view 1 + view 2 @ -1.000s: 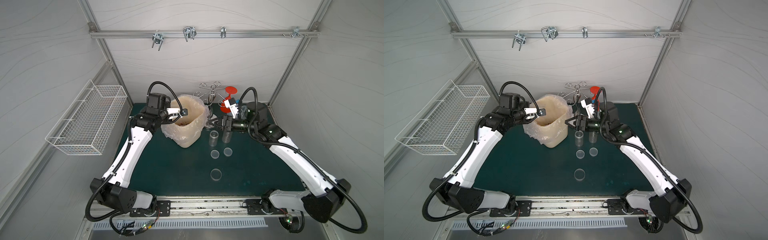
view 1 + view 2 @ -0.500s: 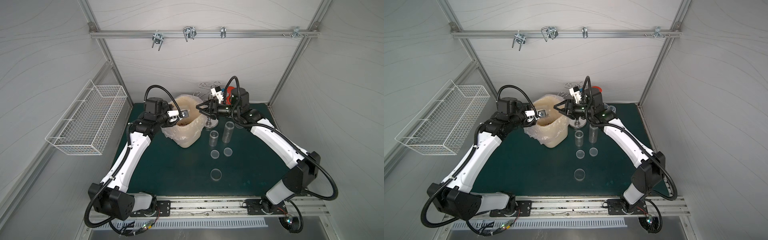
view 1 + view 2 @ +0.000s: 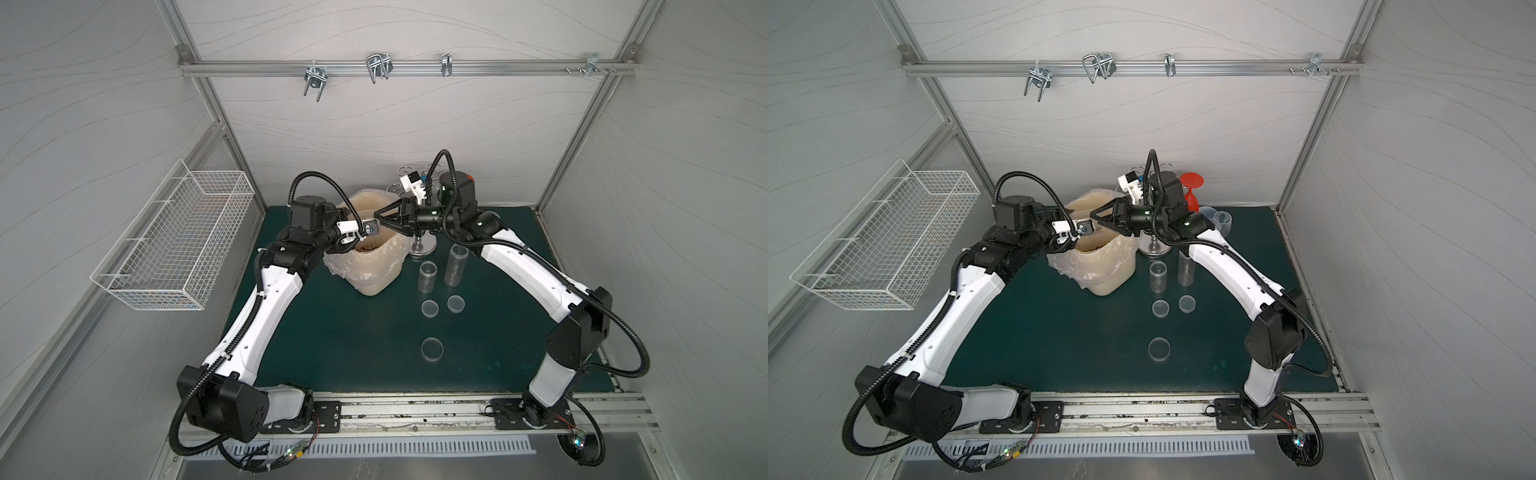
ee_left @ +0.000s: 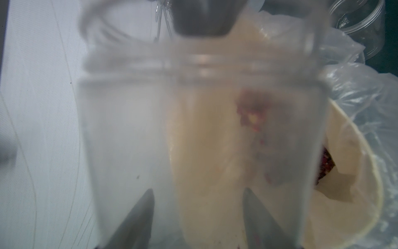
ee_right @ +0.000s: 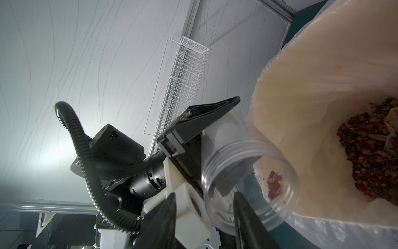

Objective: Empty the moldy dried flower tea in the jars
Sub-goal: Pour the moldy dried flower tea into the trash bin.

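Nearest me, well in front of the bin [image 3: 376,274] and toward the right arm's side of it, one wide round lid [image 3: 431,348] is lying flat on the green mat [image 3: 332,340]. Closer to the bin two smaller lids [image 3: 430,308] are lying side by side without touching, so I am counting three lids. Just past them, beside the bin, two of the three jars are standing upright and uncapped: the short narrow jar [image 3: 428,277] next to the bin, and the tall narrow jar [image 3: 454,264] on its far side from the bin. The third, the short wider jar [image 5: 247,179], is hanging tipped over the bin's mouth, and the left gripper [image 4: 198,189] is clamping it between its jaws. Most of the moldy dried flower tea [image 5: 370,155] is lying as one heap in the bin's plastic liner, and one small clump [image 5: 274,182] is clinging inside the held jar. The right gripper [image 3: 377,214] is hovering over the bin's far rim, pointing at the jar, its fingers standing apart with nothing gripped. Whether it is touching the jar I cannot tell. Behind the bin one metal stand [image 3: 423,248] is standing, with one red stemmed piece [image 3: 1192,187] by it.
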`<state>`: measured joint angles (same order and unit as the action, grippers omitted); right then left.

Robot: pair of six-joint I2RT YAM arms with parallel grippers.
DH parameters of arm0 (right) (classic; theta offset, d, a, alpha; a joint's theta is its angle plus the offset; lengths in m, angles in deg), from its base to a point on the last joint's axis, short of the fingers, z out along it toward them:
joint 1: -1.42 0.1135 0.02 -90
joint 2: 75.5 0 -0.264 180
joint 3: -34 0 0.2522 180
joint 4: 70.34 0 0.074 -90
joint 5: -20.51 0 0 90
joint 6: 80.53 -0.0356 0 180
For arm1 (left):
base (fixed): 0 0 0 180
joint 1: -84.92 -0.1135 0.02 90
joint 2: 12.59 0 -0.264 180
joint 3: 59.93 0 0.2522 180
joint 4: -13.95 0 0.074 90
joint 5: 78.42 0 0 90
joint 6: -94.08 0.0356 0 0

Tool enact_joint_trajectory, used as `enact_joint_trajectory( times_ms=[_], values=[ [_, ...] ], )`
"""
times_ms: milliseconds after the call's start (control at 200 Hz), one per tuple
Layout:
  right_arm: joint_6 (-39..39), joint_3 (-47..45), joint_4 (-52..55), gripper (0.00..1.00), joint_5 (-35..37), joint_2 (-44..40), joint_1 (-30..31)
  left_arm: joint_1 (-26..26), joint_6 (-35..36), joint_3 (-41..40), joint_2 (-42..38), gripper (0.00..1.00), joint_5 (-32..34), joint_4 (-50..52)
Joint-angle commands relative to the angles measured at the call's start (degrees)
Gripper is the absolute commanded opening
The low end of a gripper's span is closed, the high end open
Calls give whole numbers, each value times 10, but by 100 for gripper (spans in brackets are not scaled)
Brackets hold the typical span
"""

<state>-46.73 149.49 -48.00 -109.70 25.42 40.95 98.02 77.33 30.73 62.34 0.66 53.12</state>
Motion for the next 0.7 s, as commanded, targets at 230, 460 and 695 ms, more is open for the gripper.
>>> enact_joint_trajectory(
  times_ms=[230, 460, 695],
  values=[
    [-20, 37, -1, 12, -17, 34, 7, -4, -8, -3, -14, 0, -28, -51],
    [-25, 30, -23, 0, -20, 40, 1, -4, -24, -13, -18, 24, -16, -80],
    [-31, 32, -58, 0, -33, 43, -8, -7, -74, 0, -21, 88, -24, -97]
  ],
)
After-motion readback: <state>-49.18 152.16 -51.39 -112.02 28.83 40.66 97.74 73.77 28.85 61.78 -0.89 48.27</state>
